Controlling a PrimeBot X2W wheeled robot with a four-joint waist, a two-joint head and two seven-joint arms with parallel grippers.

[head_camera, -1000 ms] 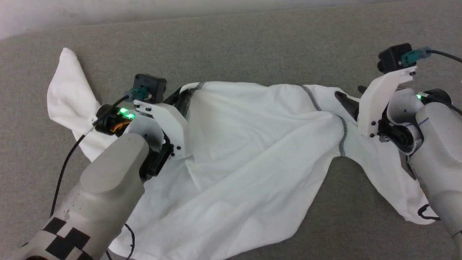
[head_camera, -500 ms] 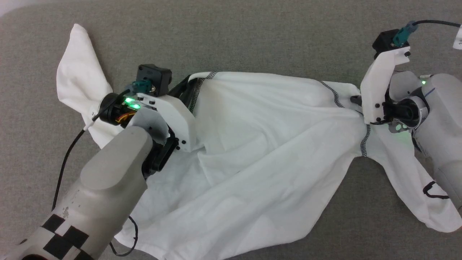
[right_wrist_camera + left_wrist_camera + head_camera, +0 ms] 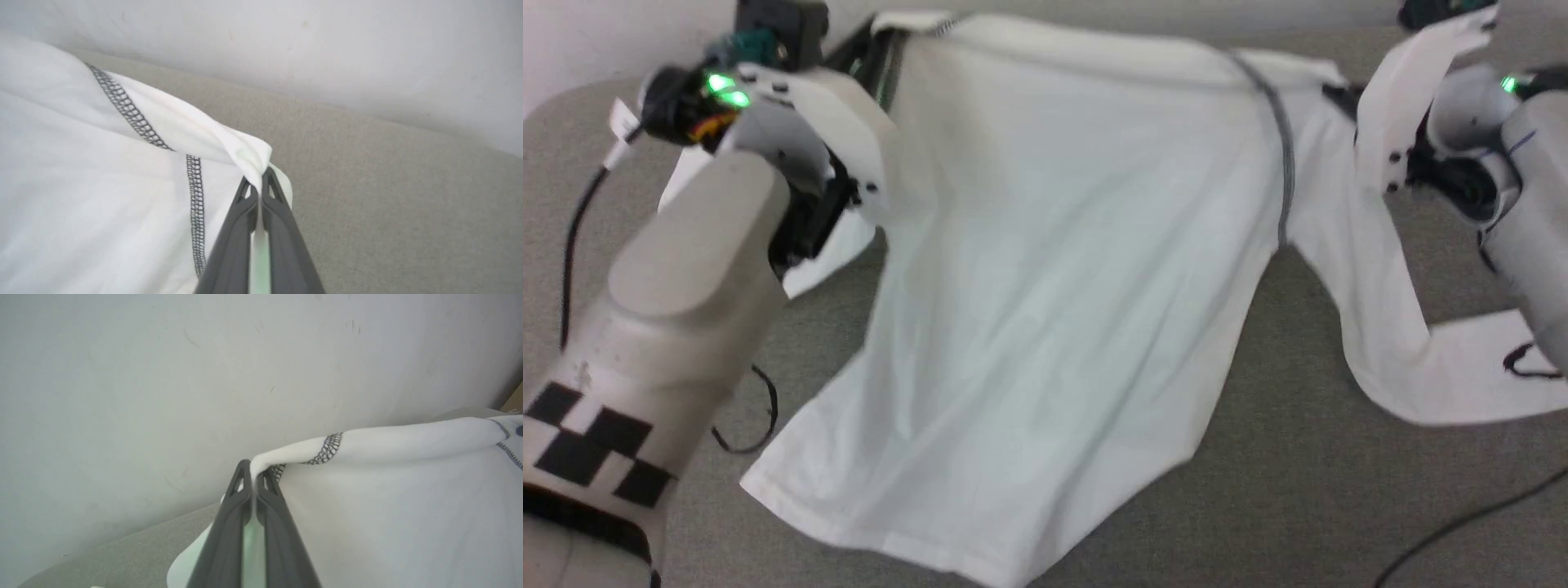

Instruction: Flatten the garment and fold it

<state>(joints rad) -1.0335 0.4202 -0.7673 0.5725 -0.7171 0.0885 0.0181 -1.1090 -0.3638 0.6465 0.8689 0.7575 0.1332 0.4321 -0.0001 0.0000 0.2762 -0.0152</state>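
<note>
The garment [image 3: 1054,286], a white long-sleeved shirt with dark zigzag seams, hangs lifted and stretched between my two grippers, its lower hem trailing on the grey surface. My left gripper [image 3: 882,41] is shut on its upper left edge; in the left wrist view the gripper [image 3: 254,473] pinches a fold of the garment [image 3: 408,506] beside a seam. At the upper right, my right gripper [image 3: 1331,88] is shut on the shoulder near the seam. The right wrist view shows that gripper [image 3: 260,181] clamping a bunched corner of the garment [image 3: 81,204]. One sleeve [image 3: 1413,359] droops onto the surface at the right.
A grey carpet-like surface [image 3: 1298,506] lies under the garment. A pale wall [image 3: 163,375] stands close behind it. Black cables lie at the lower left [image 3: 743,425] and at the lower right [image 3: 1462,523].
My right gripper has shut on the garment's shoulder. Both arms have raised the garment off the surface and pulled it taut. The head camera has also shifted.
</note>
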